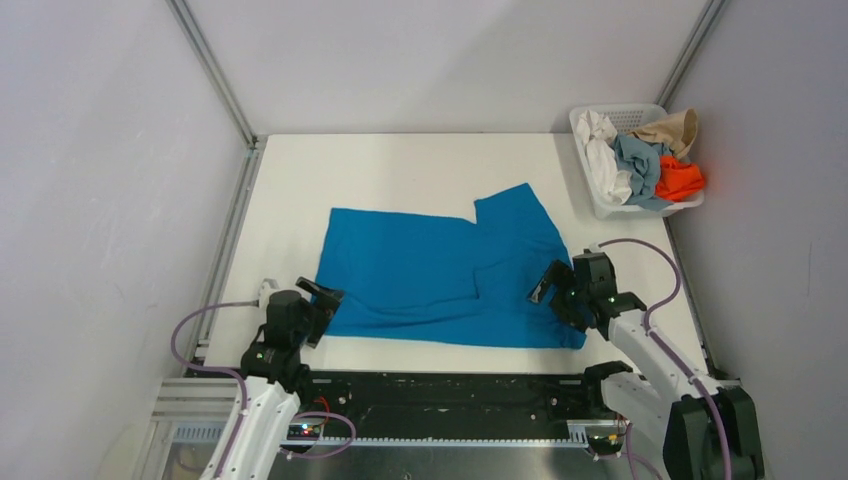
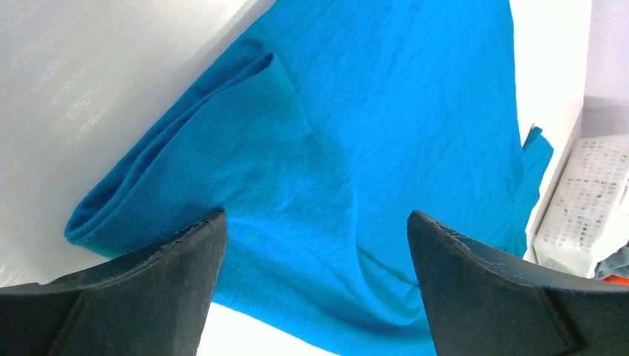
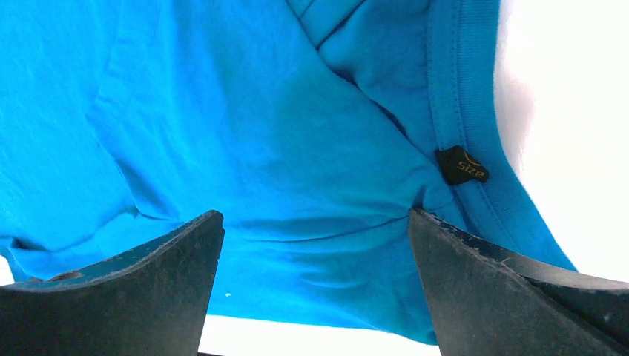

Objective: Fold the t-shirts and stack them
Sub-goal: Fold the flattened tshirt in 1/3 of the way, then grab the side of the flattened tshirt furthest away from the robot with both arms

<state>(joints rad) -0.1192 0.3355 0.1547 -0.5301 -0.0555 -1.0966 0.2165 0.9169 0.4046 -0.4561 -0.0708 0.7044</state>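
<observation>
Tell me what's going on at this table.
Two robot arms are working on a blue t-shirt, which lies spread and partly folded on the white table. The left claw is open over its near left corner. The right claw is open over the near right end, by the collar and its size tag. Neither grips cloth. A white shirt, grey-blue shirt, tan shirt and orange shirt wait bunched in the basket at the far right corner.
</observation>
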